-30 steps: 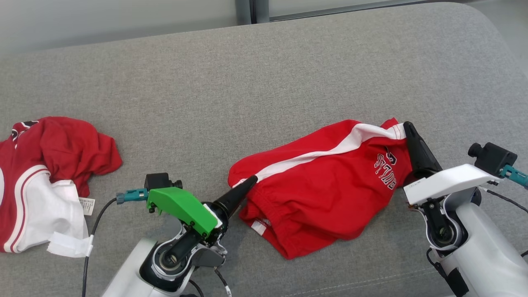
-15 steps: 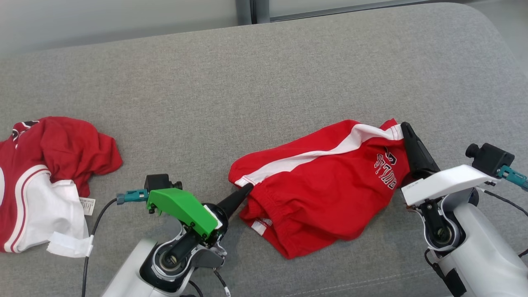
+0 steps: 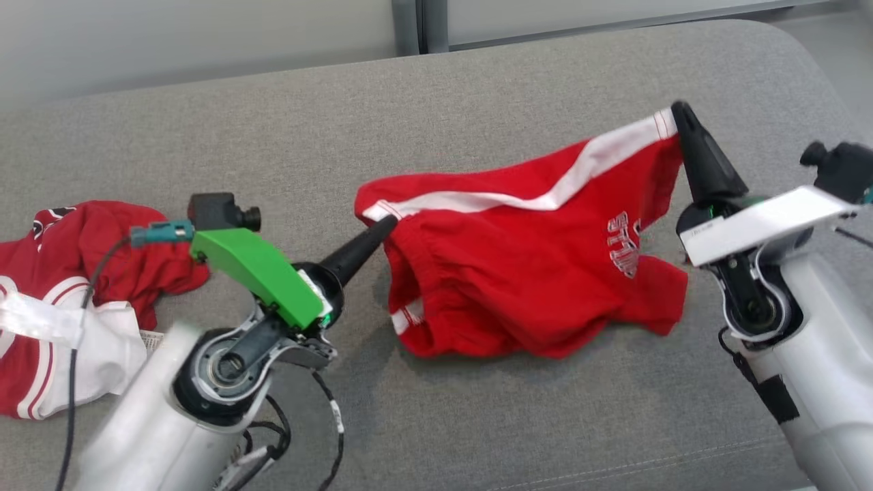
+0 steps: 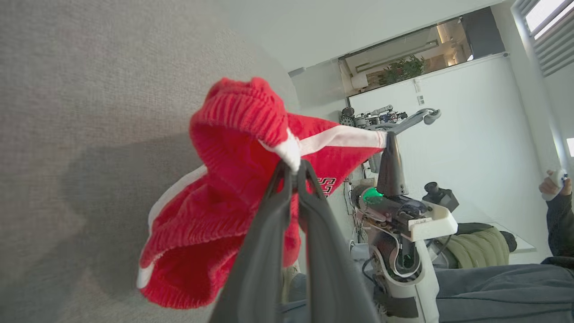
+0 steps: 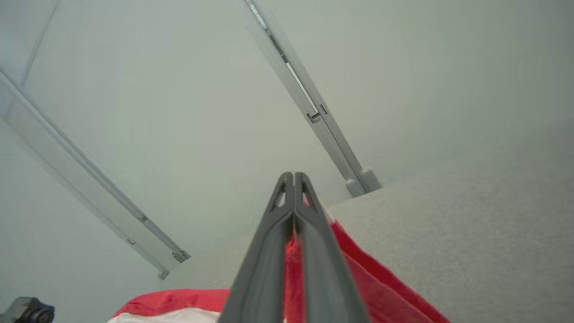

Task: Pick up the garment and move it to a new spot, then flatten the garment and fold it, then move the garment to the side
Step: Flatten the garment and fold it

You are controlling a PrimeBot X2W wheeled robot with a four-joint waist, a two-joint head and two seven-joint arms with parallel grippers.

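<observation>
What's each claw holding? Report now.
Left claw: closed, holding the red shorts.
Right claw: closed, holding the red shorts.

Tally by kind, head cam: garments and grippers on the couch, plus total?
Garments: 2, the red shorts and the red-and-white jersey
Grippers: 2, the left gripper and the right gripper, both pinching the red shorts
Total: 4

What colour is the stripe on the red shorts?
White. The stripe runs along the top edge of the red shorts, and shows best in the head view.
</observation>
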